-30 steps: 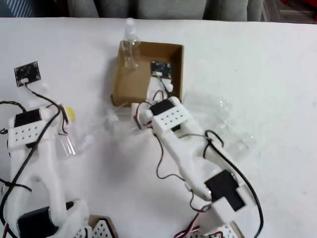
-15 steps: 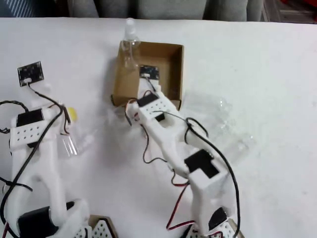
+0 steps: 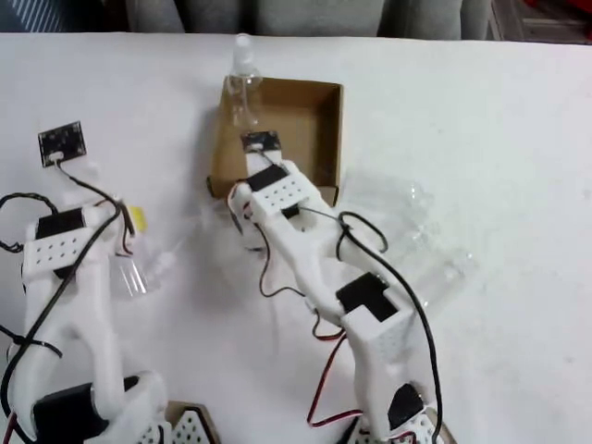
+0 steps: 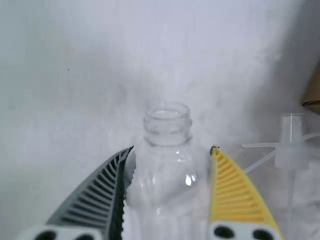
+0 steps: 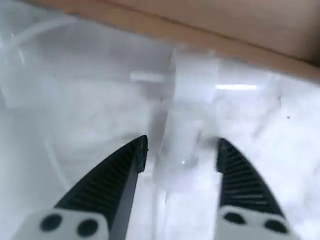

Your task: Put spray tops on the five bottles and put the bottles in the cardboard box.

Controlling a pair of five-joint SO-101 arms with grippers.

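A white table [image 3: 518, 111] fronts grey seating [image 3: 324, 14].

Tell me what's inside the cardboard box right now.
One clear bottle with a spray top stands in the cardboard box's far left corner. The rest of the visible floor is bare. The right arm covers the near left part, hiding anything there.
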